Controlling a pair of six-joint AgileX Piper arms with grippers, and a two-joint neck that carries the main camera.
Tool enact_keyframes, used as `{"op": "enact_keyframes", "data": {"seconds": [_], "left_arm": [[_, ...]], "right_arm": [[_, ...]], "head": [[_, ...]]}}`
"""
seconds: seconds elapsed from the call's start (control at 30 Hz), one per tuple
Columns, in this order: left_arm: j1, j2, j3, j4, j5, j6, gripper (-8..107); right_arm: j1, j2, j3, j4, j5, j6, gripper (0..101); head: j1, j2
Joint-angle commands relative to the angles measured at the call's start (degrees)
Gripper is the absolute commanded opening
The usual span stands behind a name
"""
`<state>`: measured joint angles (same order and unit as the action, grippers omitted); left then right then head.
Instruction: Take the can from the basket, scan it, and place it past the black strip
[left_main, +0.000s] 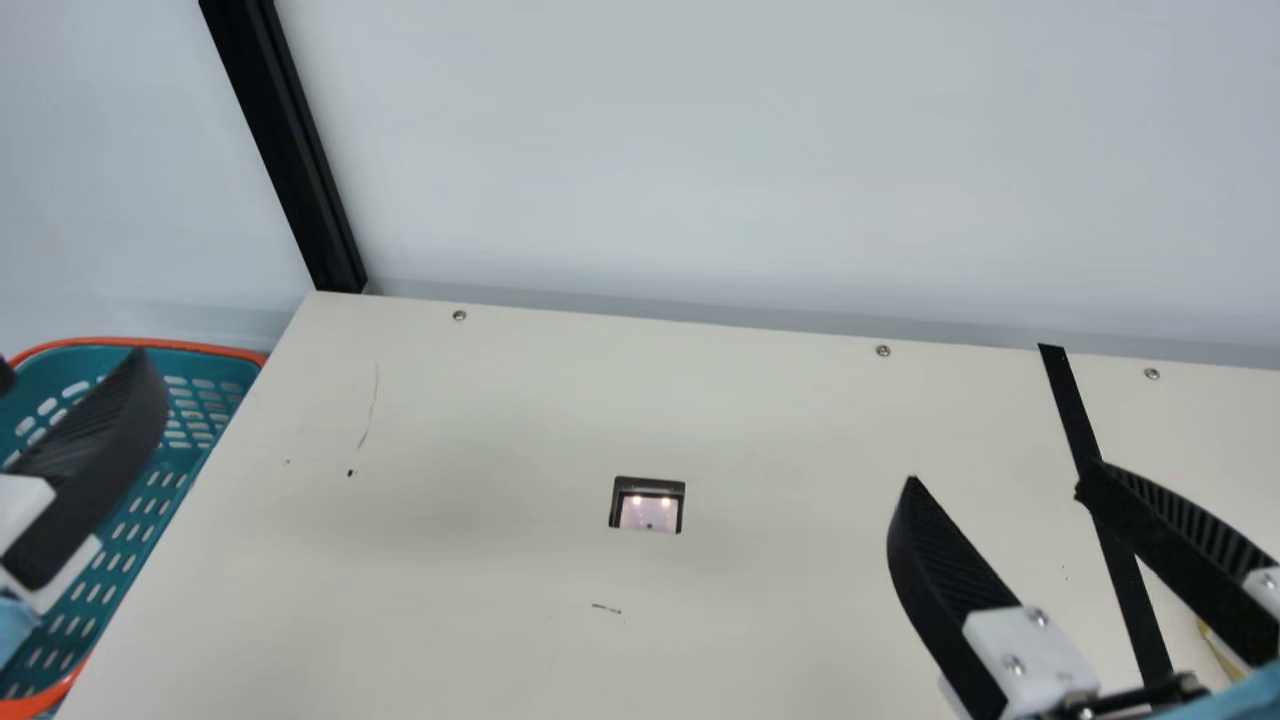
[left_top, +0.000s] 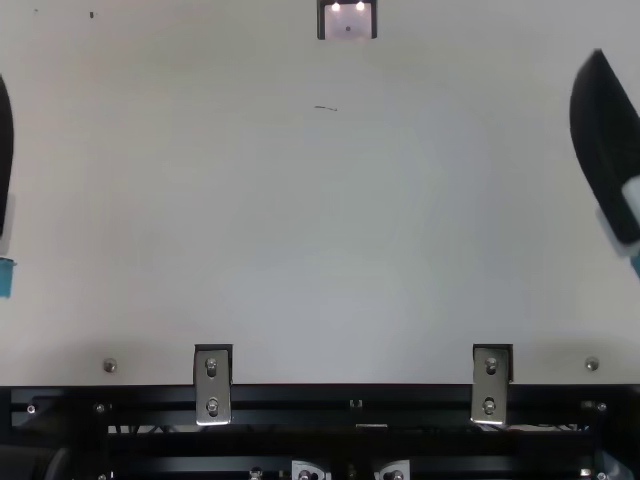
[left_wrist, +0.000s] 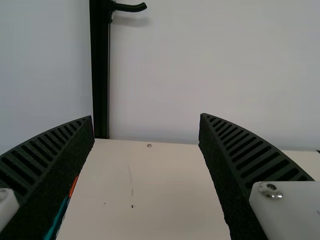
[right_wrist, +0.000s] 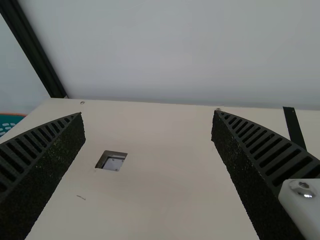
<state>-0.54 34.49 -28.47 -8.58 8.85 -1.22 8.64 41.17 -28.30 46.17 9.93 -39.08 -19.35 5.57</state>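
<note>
My left gripper stands open over the teal basket with the orange rim, at the main view's left edge. In the left wrist view, nothing is between the fingers of the left gripper. The right gripper is also open and empty, one finger over the black strip and the other left of it. Its ribbed fingers frame bare table in the right wrist view, where the right gripper shows again. The scanner window, lit by two small lights, is set in the table between the arms.
A yellowish thing lies past the strip, partly hidden behind the right gripper; I cannot tell what it is. A pale wall and a black post rise behind the cream table. Metal brackets line its near edge.
</note>
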Motion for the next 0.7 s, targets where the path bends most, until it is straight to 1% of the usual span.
{"op": "enact_keyframes", "data": {"seconds": [0.0, 0.13, 0.17, 0.2, 0.27, 0.47, 0.5, 0.57, 0.67], "left_arm": [[-0.36, 0.34, 0.09, 0.07, -0.26, -0.30, 90], [-0.24, 0.97, 0.10, 0.56, -1.82, -0.68, 90], [-0.02, 1.16, 0.05, 0.82, -2.65, -0.92, 90], [-0.19, 0.96, 0.11, 0.63, -1.66, -0.71, 90], [-0.08, 1.12, 0.11, 0.87, -2.68, -0.90, 90], [-0.08, 1.12, 0.11, 0.74, -2.68, -0.90, 90], [-0.09, 1.11, 0.10, 0.83, -2.67, -0.99, 90], [0.57, 1.22, 0.25, 0.91, -2.41, -1.10, 90], [1.95, 1.38, 0.75, 1.26, -0.89, -1.18, 90]], "right_arm": [[-0.25, -3.48, 2.51, -0.83, 0.03, 1.26, 101], [-0.76, -7.96, 5.69, -2.48, -0.11, 3.44, 101], [-0.62, -5.82, 4.44, -1.85, -0.03, 2.84, 101], [-0.72, -6.73, 5.23, -2.29, -0.03, 3.15, 101], [-0.72, -7.95, 5.76, -2.51, 0.03, 3.67, 101], [-0.72, -8.21, 5.76, -2.50, -0.04, 3.66, 101], [-0.47, -8.24, 5.71, -3.95, -0.13, 5.16, 101], [-0.57, -7.74, 5.57, -5.05, -0.25, 4.63, 101], [-1.23, -6.73, 5.31, -9.61, -0.81, 4.04, 101]], "head": [[-1.99, 0.61], [-1.99, 0.61], [-1.99, 0.61], [-1.99, 0.61], [-1.99, 0.61], [-1.99, 0.61], [-1.99, 0.61], [-1.99, 0.61], [-1.99, 0.61]]}}
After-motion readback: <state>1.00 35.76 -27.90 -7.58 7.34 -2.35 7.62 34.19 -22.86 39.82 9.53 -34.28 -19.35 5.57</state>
